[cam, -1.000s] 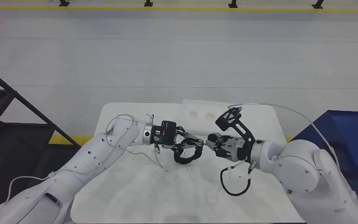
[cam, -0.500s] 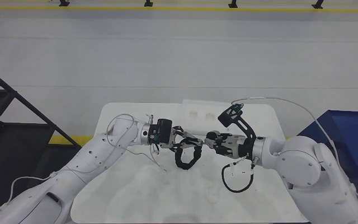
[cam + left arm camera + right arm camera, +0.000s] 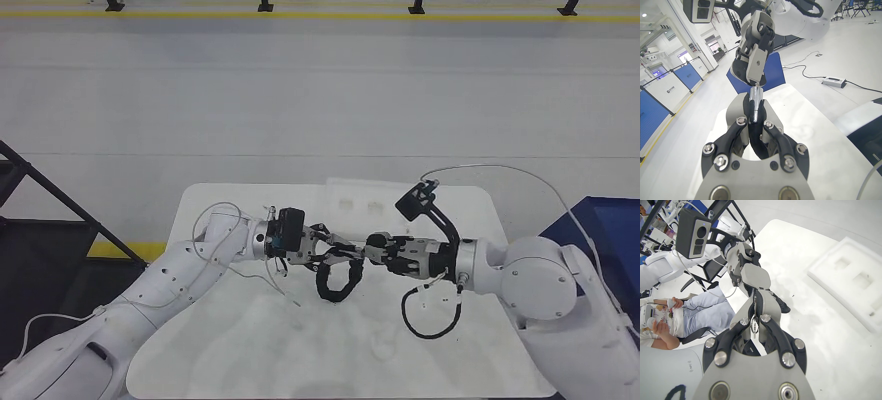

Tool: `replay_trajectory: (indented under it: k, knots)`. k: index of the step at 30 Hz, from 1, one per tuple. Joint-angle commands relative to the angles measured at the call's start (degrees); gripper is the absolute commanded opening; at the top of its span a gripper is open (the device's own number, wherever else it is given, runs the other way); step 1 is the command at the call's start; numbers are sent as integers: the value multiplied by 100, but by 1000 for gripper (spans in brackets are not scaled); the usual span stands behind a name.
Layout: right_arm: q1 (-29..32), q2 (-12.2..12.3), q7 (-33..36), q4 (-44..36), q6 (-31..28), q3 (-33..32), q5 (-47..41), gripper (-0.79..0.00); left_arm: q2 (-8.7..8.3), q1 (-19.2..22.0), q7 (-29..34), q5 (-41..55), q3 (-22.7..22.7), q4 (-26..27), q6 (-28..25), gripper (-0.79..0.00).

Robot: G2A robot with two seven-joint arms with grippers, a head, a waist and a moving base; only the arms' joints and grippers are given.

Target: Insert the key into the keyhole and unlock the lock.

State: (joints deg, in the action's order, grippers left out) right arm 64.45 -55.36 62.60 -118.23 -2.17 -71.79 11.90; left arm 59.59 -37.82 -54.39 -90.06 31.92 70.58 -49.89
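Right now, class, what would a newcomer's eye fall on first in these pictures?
First, the two arms meeting tip to tip above the middle of the table: the left end effector grips a chrome lock, and the right end effector holds a key at the lock's end. Next, the lock's black cable loop hanging beneath, and a white foam tray at the table's far edge.
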Motion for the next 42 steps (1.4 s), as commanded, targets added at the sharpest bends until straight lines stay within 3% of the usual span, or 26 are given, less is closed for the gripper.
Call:
replay_trajectory:
  k: [1,10,12,14,15,17,18,23,27,33,42]
  knots:
    - [-7,1,-5,52,-37,-13,-95,-785,-5,16,-12,57,-36,5,13,-785]
    - [-75,6,-46,186,-57,6,-235,-785,-41,100,-46,242,-206,-11,46,-785]
    - [-100,7,-31,227,-54,16,-249,-453,-48,119,-40,294,-245,-28,40,-785]
    - [-127,8,-27,266,-56,30,-261,-400,-52,135,-25,361,-286,-52,25,-785]
    - [-141,8,-31,282,-66,37,-273,-329,-53,141,-13,403,-306,-71,13,-785]
    - [-173,6,-48,324,-116,46,-313,-65,-51,153,33,522,-342,-122,-33,-785]
    - [-190,6,-65,342,-156,45,-331,0,-48,160,64,597,-357,-155,-64,-785]
    - [-246,24,-138,385,-656,-66,-345,0,-17,189,435,1253,-395,-401,-435,-785]
    - [-203,69,-22,361,-1561,-121,-70,0,-2,247,811,1933,-417,-582,-811,-785]
    - [5,116,-168,378,-2335,-256,-93,0,-69,576,1028,2579,-962,-803,-811,-785]
    - [43,122,-253,451,-2367,-319,-173,0,-326,1337,1775,3512,-1732,-559,-811,-785]
